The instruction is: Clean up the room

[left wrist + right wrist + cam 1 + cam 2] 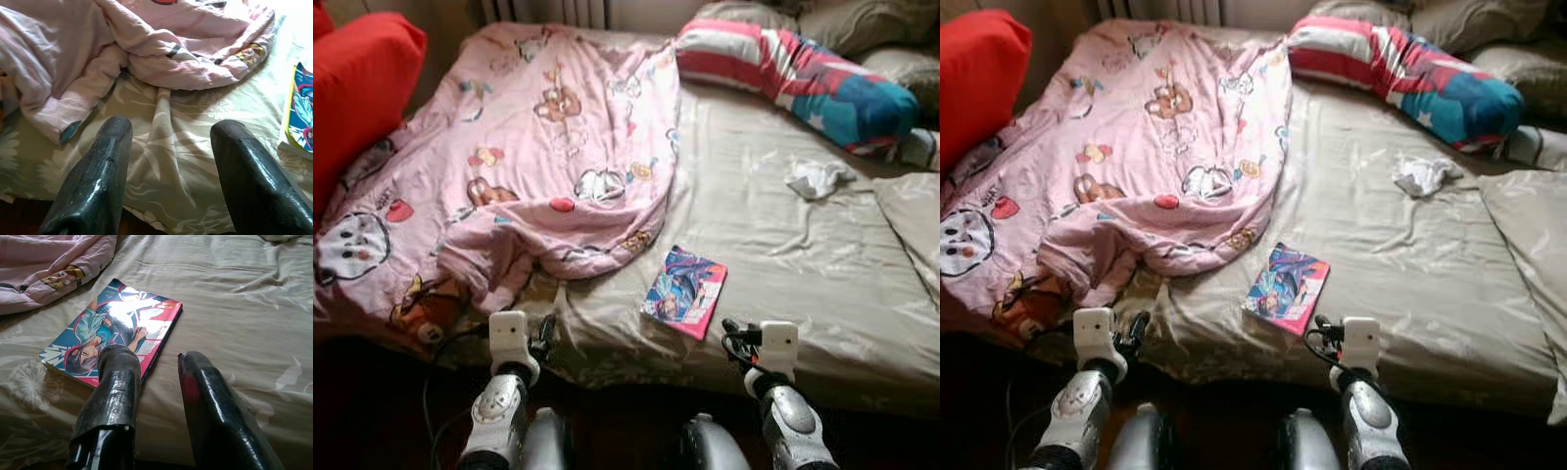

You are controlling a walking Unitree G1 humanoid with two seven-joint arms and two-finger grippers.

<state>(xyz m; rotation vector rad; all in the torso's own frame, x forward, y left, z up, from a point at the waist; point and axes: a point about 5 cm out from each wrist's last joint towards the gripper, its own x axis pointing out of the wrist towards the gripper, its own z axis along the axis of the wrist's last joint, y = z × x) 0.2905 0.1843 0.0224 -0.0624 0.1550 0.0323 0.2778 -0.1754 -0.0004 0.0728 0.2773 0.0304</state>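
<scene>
A crumpled pink cartoon blanket (529, 157) covers the left half of a bed with a beige sheet (783, 245). A colourful book (685, 291) lies flat near the bed's front edge, just right of the blanket's hem. A small white cloth (816, 178) sits on the sheet at the right. My left gripper (171, 132) is open at the front edge, below the blanket's folded corner (73, 49). My right gripper (156, 357) is open and empty, well above the front edge, with the book (117, 328) just beyond its fingers.
A striped red, white and blue pillow (803, 73) lies across the back right. Beige pillows (862, 24) sit behind it and another (915, 215) at the right edge. A red cushion (357, 88) stands at the far left. Dark floor lies below the bed's front edge.
</scene>
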